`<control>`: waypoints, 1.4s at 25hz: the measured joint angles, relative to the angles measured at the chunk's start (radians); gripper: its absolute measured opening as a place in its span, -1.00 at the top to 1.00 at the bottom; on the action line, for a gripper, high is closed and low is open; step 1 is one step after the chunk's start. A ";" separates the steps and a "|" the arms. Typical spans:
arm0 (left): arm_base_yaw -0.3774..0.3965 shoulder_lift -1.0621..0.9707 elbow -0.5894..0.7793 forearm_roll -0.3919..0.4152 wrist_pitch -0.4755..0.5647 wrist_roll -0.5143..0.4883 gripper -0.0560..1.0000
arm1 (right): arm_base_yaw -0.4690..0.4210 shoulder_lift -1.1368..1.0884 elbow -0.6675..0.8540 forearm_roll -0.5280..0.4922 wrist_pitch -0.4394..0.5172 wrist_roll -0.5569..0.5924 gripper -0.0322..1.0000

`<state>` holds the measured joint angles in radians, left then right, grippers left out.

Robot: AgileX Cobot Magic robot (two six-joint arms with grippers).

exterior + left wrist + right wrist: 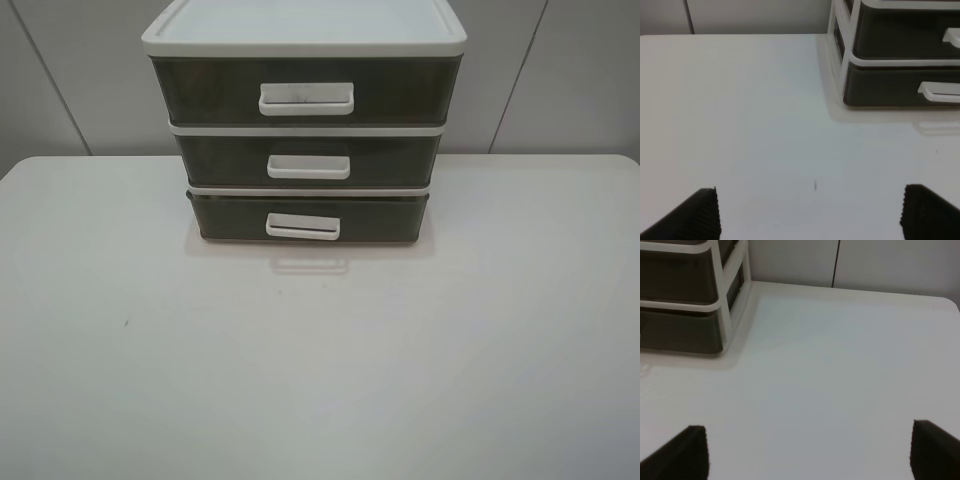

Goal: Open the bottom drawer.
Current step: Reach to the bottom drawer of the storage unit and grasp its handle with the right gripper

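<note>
A three-drawer unit (305,120) with a white frame and smoky-brown drawers stands at the back middle of the white table (320,360). The bottom drawer (308,216) is shut, with a small white loop handle (303,227). It also shows in the left wrist view (890,87) with its handle (939,92), and in the right wrist view (680,332). Neither arm shows in the exterior high view. My left gripper (810,212) is open and empty, well short of the unit. My right gripper (807,452) is open and empty, off the unit's right side.
The middle drawer (308,158) and the top drawer (305,92) are shut above it, each with a white handle. A grey panelled wall (560,80) stands behind the table. A small dark speck (126,322) lies on the table at the left.
</note>
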<state>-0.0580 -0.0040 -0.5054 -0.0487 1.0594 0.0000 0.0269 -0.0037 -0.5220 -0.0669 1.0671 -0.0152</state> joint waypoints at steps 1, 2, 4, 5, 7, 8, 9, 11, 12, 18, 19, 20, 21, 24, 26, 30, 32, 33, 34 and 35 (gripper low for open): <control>0.000 0.000 0.000 0.000 0.000 0.000 -0.52 | 0.000 0.000 0.000 0.000 0.000 0.000 -0.61; 0.000 0.000 0.000 0.000 0.000 0.000 -0.52 | 0.000 0.000 0.000 0.000 0.000 0.000 -0.61; 0.000 0.000 0.000 0.000 0.000 0.000 -0.52 | 0.000 0.000 0.000 -0.001 0.000 0.000 -0.61; 0.000 0.000 0.000 0.000 0.000 0.000 -0.52 | 0.000 0.000 0.000 -0.001 0.000 0.000 -0.61; 0.000 0.000 0.000 0.000 0.000 0.000 -0.52 | 0.000 0.000 0.000 -0.001 0.000 0.000 -0.61; 0.000 0.000 0.000 0.000 0.000 0.000 -0.52 | 0.000 0.000 0.000 -0.001 0.000 0.000 -0.61; 0.000 0.000 0.000 0.000 0.000 0.000 -0.52 | 0.000 0.000 0.000 -0.001 0.000 0.000 -0.61; 0.000 0.000 0.000 0.000 0.000 0.000 -0.52 | 0.000 0.000 0.000 -0.001 0.000 0.000 -0.61; 0.000 0.000 0.000 0.000 0.000 0.000 -0.52 | 0.000 0.000 0.000 -0.001 0.000 0.000 -0.61; 0.000 0.000 0.000 0.000 0.000 0.000 -0.52 | 0.017 0.048 -0.008 -0.046 -0.004 0.022 -0.61; 0.000 0.000 0.000 0.000 0.000 0.000 -0.52 | 0.030 0.086 -0.015 -0.060 -0.006 0.022 -0.61; 0.000 0.000 0.000 0.000 0.000 0.000 -0.52 | 0.047 0.131 -0.028 -0.079 -0.016 0.022 -0.61; 0.000 0.000 0.000 0.000 0.000 0.000 -0.52 | 0.065 0.181 -0.048 -0.099 -0.031 0.023 -0.61; 0.000 0.000 0.000 0.000 0.000 0.000 -0.52 | 0.128 0.343 -0.128 -0.173 -0.068 0.023 -0.61; 0.000 0.000 0.000 0.000 0.000 0.000 -0.52 | 0.175 0.447 -0.193 -0.235 -0.096 0.023 -0.61; 0.000 0.000 0.000 0.000 0.000 0.000 -0.52 | 0.297 0.644 -0.283 -0.378 -0.170 0.023 -0.61; 0.000 0.000 0.000 0.000 0.000 0.000 -0.52 | 0.364 0.726 -0.301 -0.443 -0.207 0.023 -0.61; 0.000 0.000 0.000 0.000 0.000 0.000 -0.52 | 0.402 0.767 -0.303 -0.467 -0.220 0.023 -0.61; 0.000 0.000 0.000 0.000 0.000 0.000 -0.52 | 0.441 0.807 -0.304 -0.493 -0.228 0.023 -0.61; 0.000 0.000 0.000 0.000 0.000 0.000 -0.52 | 0.482 0.846 -0.304 -0.514 -0.233 0.023 -0.61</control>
<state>-0.0580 -0.0040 -0.5054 -0.0487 1.0594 0.0000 0.5092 0.8427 -0.8259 -0.5807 0.8344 0.0080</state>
